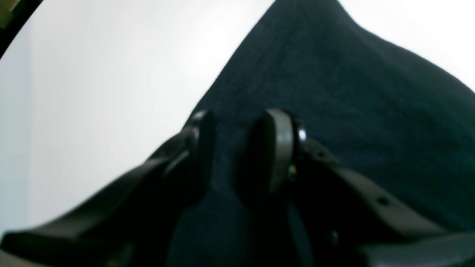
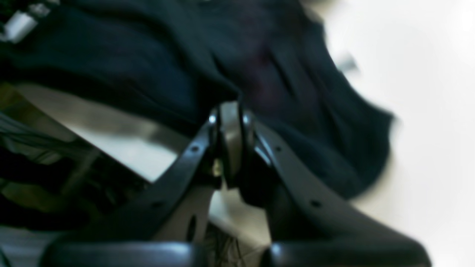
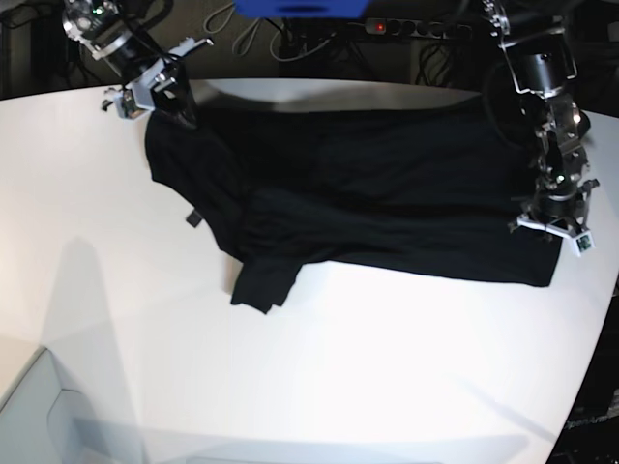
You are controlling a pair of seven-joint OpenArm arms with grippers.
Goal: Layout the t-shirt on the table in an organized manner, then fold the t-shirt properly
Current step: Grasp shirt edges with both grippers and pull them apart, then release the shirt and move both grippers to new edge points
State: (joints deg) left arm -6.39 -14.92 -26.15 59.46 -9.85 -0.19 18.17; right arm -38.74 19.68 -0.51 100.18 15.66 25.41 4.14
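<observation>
The black t-shirt (image 3: 387, 193) lies spread across the back of the white table (image 3: 338, 367), with one sleeve hanging toward the front (image 3: 261, 285) and a small tag (image 3: 192, 218) at its left side. My right gripper (image 3: 179, 101) is at the shirt's far left corner; in the right wrist view it (image 2: 230, 122) is shut on the cloth's edge (image 2: 148, 55). My left gripper (image 3: 553, 232) is at the shirt's near right corner. In the left wrist view it (image 1: 239, 144) is part open above the dark cloth (image 1: 334, 92).
Behind the table are cables and a power strip (image 3: 416, 27) and a blue object (image 3: 300, 8). The table's curved edge (image 3: 592, 338) runs close to my left gripper. Bare white tabletop (image 1: 92, 92) spreads in front of the shirt.
</observation>
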